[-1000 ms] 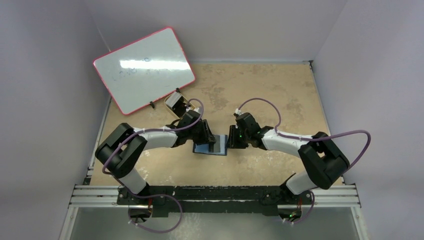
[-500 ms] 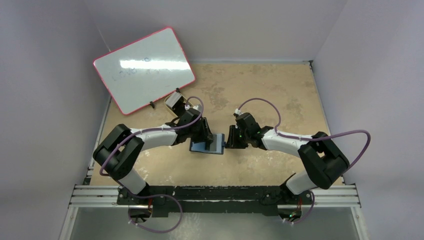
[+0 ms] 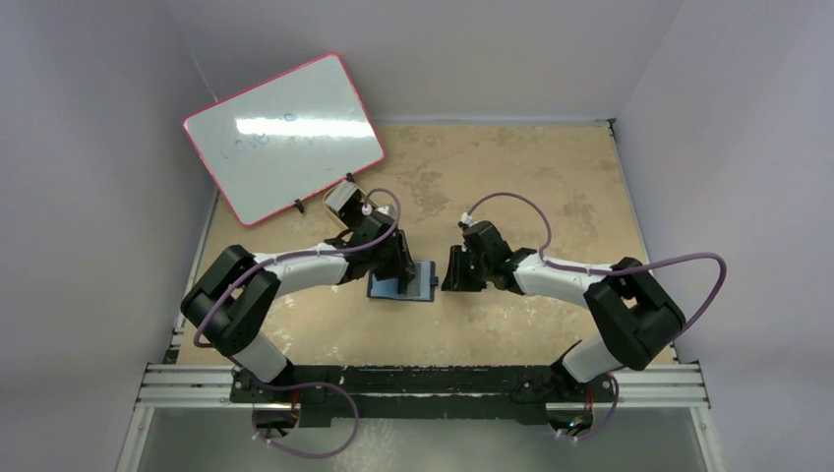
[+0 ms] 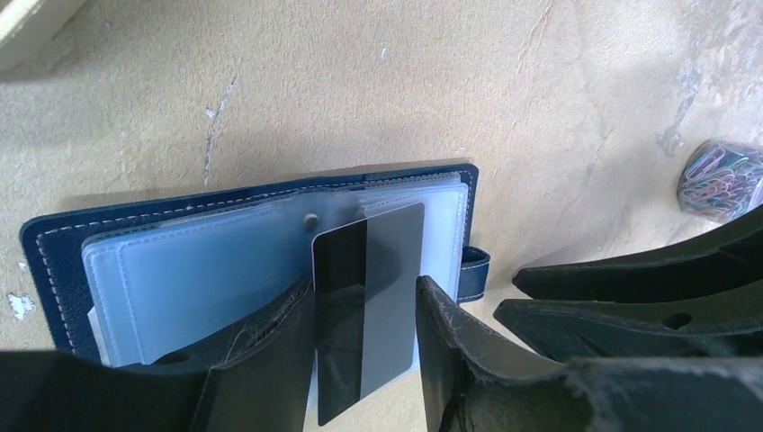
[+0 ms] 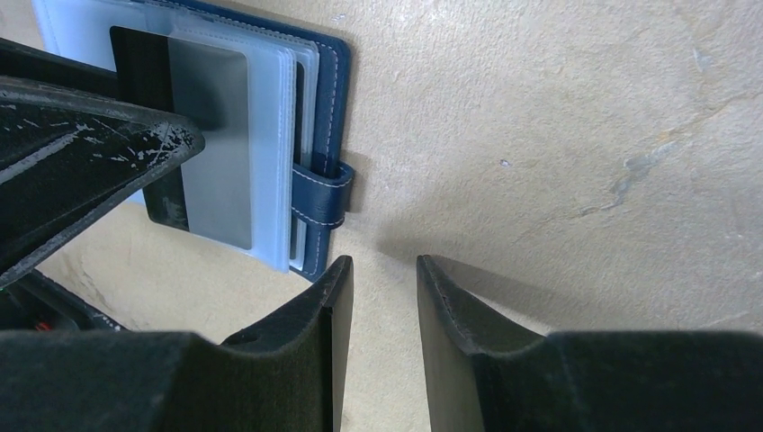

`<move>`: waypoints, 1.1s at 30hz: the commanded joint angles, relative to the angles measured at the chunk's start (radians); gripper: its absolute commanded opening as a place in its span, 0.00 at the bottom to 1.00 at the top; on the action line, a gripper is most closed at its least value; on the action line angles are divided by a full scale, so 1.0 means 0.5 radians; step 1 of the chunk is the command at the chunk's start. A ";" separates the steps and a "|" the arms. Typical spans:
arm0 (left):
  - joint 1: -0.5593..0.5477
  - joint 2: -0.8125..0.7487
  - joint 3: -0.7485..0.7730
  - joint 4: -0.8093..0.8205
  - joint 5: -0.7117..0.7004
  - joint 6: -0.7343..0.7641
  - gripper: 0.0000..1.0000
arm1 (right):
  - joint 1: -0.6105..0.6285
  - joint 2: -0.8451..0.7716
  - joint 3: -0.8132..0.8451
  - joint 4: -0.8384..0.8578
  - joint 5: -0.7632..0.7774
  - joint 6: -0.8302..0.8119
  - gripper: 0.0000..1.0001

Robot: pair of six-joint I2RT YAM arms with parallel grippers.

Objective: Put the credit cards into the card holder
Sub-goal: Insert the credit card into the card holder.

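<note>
Plastic credit card (image 4: 382,297), probably stiff, slick and light, best pinched by its long edges, lies on the glossy, floppy sleeves of the stitched navy card holder (image 4: 198,279). Left gripper (image 4: 364,292) flanks those edges, half-open; whether it is gripping, I cannot tell. Right gripper (image 5: 384,270) hovers part-open and empty beside the snap tab (image 5: 319,184) over the rough tan table (image 5: 585,135).

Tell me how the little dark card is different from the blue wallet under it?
The credit card is half black, half grey; the card holder is navy with pale blue pockets. The card is much smaller than the open holder. The card sits between the left gripper's fingers and sticks out past the holder's edge, while the holder lies spread open on the table. Both are flat rectangles.
</note>
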 commanded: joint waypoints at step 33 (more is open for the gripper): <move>-0.001 0.004 -0.018 0.175 0.007 0.013 0.47 | 0.008 0.145 0.053 0.079 -0.084 0.010 0.35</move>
